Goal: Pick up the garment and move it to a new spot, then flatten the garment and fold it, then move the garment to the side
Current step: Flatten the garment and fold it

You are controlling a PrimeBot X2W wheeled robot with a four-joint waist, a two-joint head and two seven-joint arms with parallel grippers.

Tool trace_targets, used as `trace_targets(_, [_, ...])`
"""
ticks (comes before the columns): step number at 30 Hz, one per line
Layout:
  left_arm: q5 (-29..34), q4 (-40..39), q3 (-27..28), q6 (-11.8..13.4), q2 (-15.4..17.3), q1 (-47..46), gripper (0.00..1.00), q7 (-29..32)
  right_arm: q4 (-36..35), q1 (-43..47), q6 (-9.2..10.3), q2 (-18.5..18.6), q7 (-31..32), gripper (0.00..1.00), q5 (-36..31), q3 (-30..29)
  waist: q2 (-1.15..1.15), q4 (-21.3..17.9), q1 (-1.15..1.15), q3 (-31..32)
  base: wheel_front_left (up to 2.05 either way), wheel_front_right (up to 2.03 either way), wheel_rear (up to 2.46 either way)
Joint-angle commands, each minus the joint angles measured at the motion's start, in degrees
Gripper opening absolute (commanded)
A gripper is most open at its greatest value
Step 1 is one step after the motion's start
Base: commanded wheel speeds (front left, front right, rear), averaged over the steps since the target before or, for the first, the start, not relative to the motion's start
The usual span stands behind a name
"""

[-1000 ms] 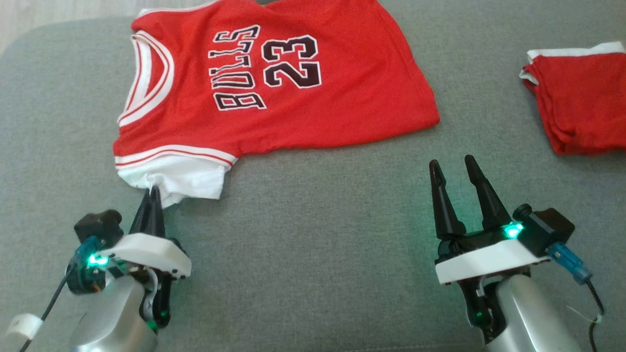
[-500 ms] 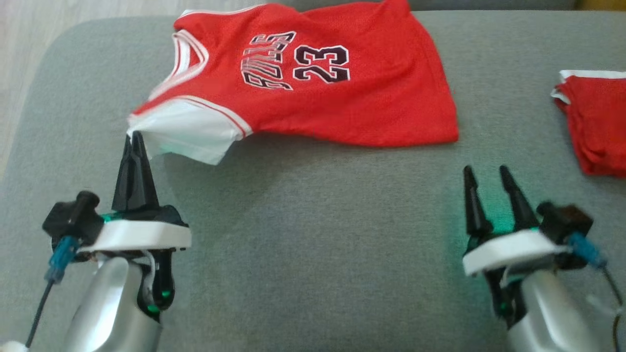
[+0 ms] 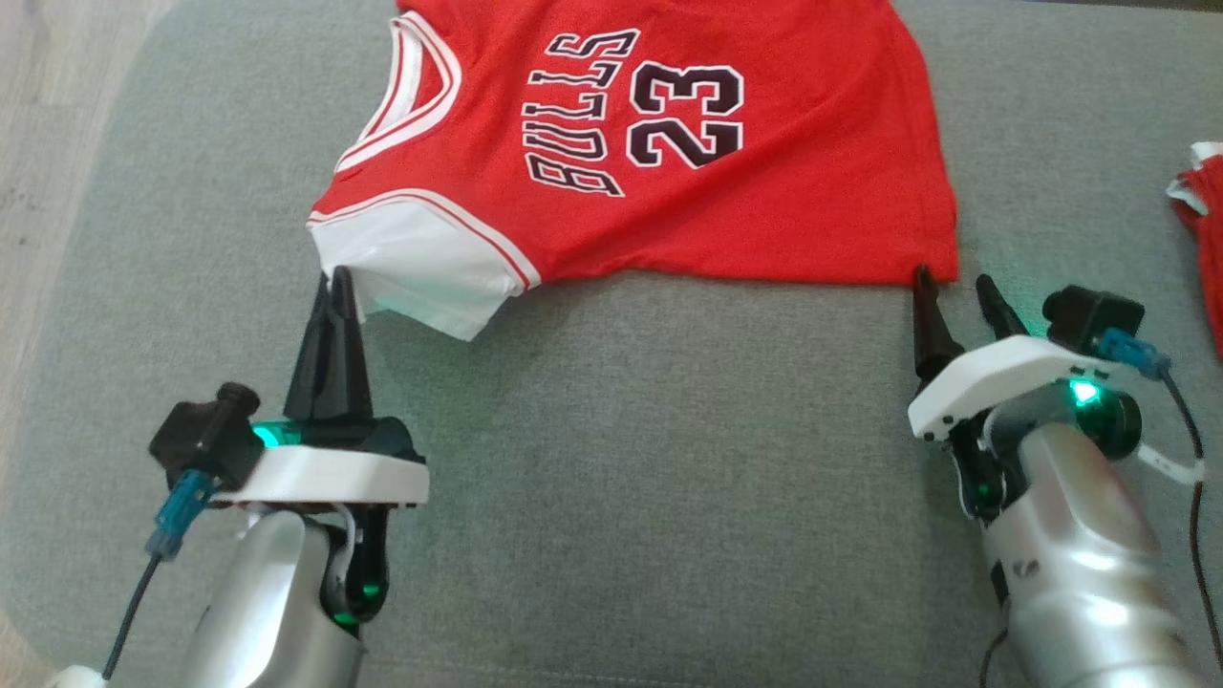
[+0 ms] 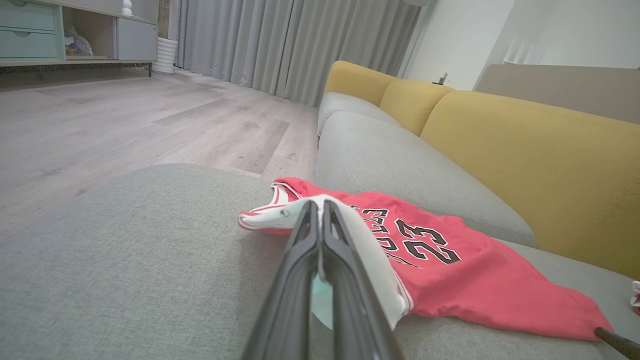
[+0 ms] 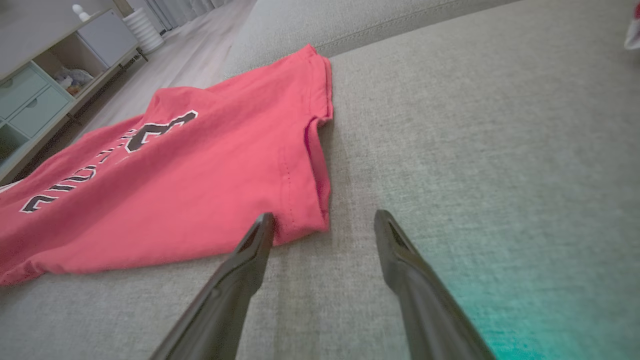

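Garment [image 3: 669, 143], one, lies collar-left, hem-right; our left hand [image 3: 336, 279] clamps its sleeve [image 3: 420, 277], right hand [image 3: 954, 277] spread, apparently touching hem.

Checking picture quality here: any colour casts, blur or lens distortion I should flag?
Head view: sharp, jersey print readable; green light tints the cushion by the right gripper and the white sleeve at the left gripper. Left wrist view: wide-angle stretch, shut fingers loom large and soft. Right wrist view: teal cast on the cushion lower right, jersey hem slightly blurred, reds washed pinkish.
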State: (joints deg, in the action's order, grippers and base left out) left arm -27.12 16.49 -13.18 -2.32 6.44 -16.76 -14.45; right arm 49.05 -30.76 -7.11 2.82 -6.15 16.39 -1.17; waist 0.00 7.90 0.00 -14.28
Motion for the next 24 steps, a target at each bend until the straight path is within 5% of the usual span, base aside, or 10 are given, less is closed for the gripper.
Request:
trace_targets(1, [0.7,-1.4,1.4,-0.4,0.4,-2.0,0.0,-0.5,0.5,-2.6,-0.37,0.1,-1.0,1.0,0.1,1.0,0.0,0.3,0.0,-0.2,0.0,0.0,0.0])
trace_targets(15, [2.5,0.6,2.1,-2.3,-1.2,-2.6,0.0,-0.5,18.6,-9.5,-0.37,0.1,-2.2,1.0,5.1,12.1,0.0,0.7,0.0,0.7,0.0,0.0,0.0])
trace_targets(18, [2.7,0.8,2.6,-2.4,-1.4,-2.5,0.0,-0.5,19.3,-9.7,-0.37,0.1,-2.8,0.0,6.9,14.5,0.0,0.4,0.0,1.1,0.0,0.0,0.0])
trace_targets(24, [2.7,1.1,3.6,-2.7,-1.5,-2.1,0.0,-0.5,18.0,-10.4,-0.37,0.1,-6.3,0.0,9.9,17.0,0.0,-0.9,0.0,2.4,0.0,0.0,0.0])
